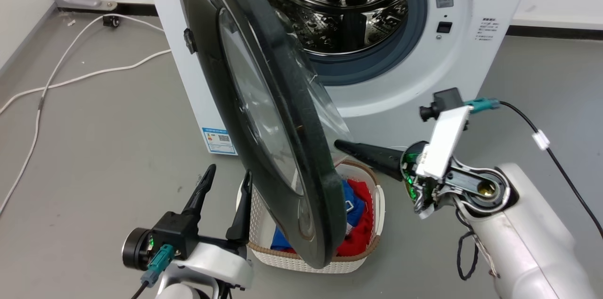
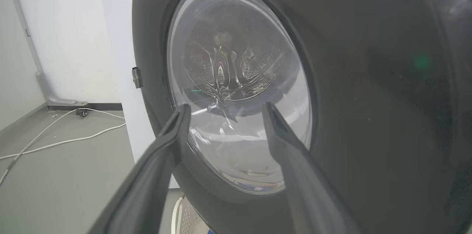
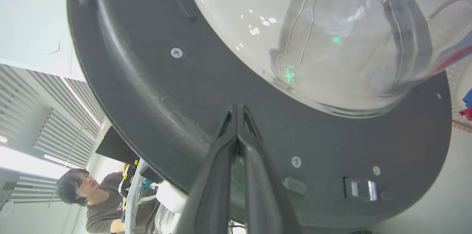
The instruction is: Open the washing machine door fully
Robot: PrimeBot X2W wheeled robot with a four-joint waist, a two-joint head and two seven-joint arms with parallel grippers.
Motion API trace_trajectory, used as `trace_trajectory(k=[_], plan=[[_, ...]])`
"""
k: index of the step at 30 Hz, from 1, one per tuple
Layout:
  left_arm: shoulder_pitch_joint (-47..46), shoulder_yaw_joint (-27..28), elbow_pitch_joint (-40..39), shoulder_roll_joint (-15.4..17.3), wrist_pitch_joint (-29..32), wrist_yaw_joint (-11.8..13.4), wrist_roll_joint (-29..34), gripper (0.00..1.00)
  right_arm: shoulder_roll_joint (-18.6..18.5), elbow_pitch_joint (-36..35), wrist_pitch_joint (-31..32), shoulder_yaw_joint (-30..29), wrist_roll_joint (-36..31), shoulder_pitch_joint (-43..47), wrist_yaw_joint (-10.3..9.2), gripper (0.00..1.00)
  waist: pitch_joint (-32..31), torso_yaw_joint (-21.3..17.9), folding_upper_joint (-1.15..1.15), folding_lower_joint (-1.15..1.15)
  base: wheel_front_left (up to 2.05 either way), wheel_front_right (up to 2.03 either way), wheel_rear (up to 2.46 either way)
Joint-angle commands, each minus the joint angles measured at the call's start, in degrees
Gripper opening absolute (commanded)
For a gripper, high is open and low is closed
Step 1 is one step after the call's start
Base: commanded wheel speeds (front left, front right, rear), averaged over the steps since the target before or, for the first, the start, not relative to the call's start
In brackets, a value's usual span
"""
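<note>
You see your left gripper (image 2: 225,107) spread before the washing machine door (image 2: 368,116), its glass window (image 2: 228,42) at 12 o'clock; white cables (image 2: 73,140) at 9 o'clock.

Grey floor (image 1: 94,157): washer (image 1: 452,68), basket (image 1: 264,230), cable (image 1: 94,73)

Bright, even indoor light fills the head view, and the floor (image 1: 94,157) carries only faint, soft shadows. The washing machine door (image 1: 294,101) shows pale reflections in its glass and, from the left wrist, a small green glint on its black ring. There the left hand (image 2: 225,105) has blurred fingers (image 2: 147,175). From the right wrist, ceiling lights (image 3: 22,156) blow out at the left edge, white glare specks the glass, and the door's rim bulges with wide-angle distortion.
</note>
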Motion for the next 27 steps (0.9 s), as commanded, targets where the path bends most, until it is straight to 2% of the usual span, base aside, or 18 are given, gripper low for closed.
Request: trace_trajectory(k=[1,11,12,13,14,15,22,24,27], plan=[[0.9,0.4,0.2,0.0,-0.2,-0.2,0.0,1.00,-0.4,-1.1,-1.4,-1.2,0.7,1.9,0.12,0.00,-0.4,-0.5,0.00,0.01,0.00,0.00,0.00],[3.0,3.2,0.7,0.0,-0.2,-0.5,0.4,1.00,-4.0,-11.8,-13.3,-11.2,3.4,15.3,0.13,0.00,-2.4,-3.3,0.00,0.01,0.00,0.00,0.00],[3.1,3.5,0.8,0.0,-0.2,-0.6,0.3,1.00,-4.1,-12.7,-14.3,-12.1,3.8,16.9,0.13,0.11,-2.5,-3.6,0.00,0.01,0.00,0.00,0.00],[3.2,3.7,0.9,0.0,-0.2,-0.7,0.2,1.00,-4.5,-13.5,-15.7,-13.1,3.8,18.4,0.12,0.40,-2.6,-3.9,0.00,0.01,0.00,0.00,0.00],[3.3,3.8,1.0,0.1,-0.2,-0.7,0.2,1.00,-4.9,-14.1,-17.1,-14.3,3.9,19.8,0.13,0.77,-2.7,-4.2,0.00,0.01,0.00,0.00,0.00],[3.3,4.0,1.0,0.1,-0.2,-0.7,0.3,1.00,-4.9,-14.7,-18.1,-15.0,4.1,21.0,0.13,1.00,-2.8,-4.5,0.00,0.01,0.00,0.00,0.00],[3.7,5.1,1.8,0.5,-0.2,-1.0,0.5,1.00,-6.3,-18.1,-27.5,-19.1,0.3,28.1,0.13,1.00,-3.3,-6.1,0.00,0.01,0.00,0.00,0.00],[3.8,5.5,2.0,0.5,-0.2,-1.1,0.5,1.00,-7.8,-18.5,-32.2,-19.7,-5.3,29.2,0.13,1.00,-3.4,-6.4,0.00,0.01,0.00,0.00,0.00],[3.8,5.9,2.2,0.5,-0.2,-1.2,0.7,1.00,-9.3,-18.5,-39.9,-19.6,-17.2,30.4,0.13,1.00,-3.5,-6.9,0.00,0.01,0.00,0.00,0.00]])
